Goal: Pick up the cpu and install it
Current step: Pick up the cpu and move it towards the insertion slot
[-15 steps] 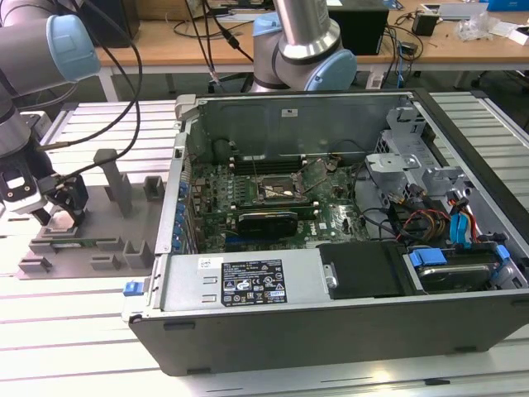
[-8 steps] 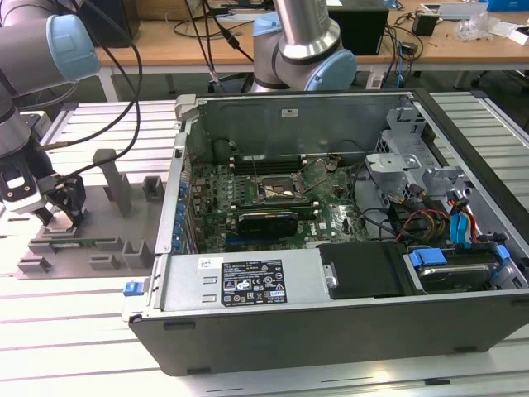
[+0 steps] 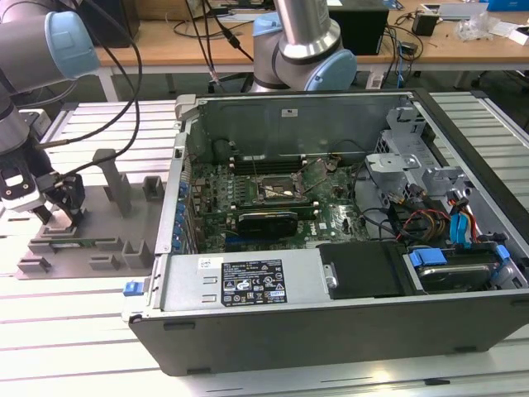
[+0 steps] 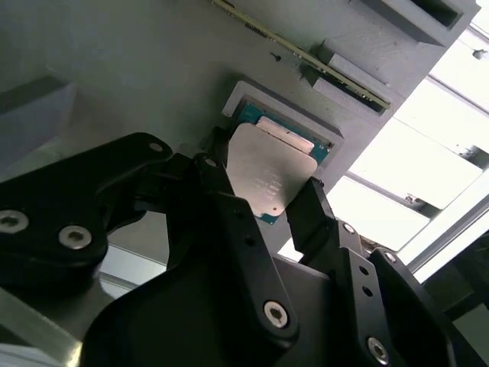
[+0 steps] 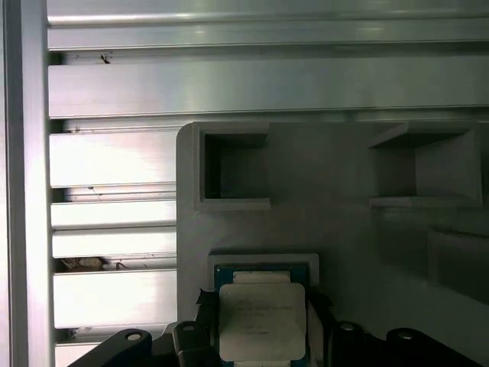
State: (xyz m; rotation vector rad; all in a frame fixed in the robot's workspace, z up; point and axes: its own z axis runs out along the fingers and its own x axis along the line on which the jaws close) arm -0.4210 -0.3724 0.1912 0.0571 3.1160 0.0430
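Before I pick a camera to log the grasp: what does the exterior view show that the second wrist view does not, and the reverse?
Exterior view: the open computer case with the motherboard socket inside it, and how the work spot lies to the exterior view's left of that case.
Second wrist view: the cpu, silver top showing, at a recess of the grey fixture tray, with the gripper closed on two opposite sides of it.
Both: the grey fixture tray and the gripper down at it.
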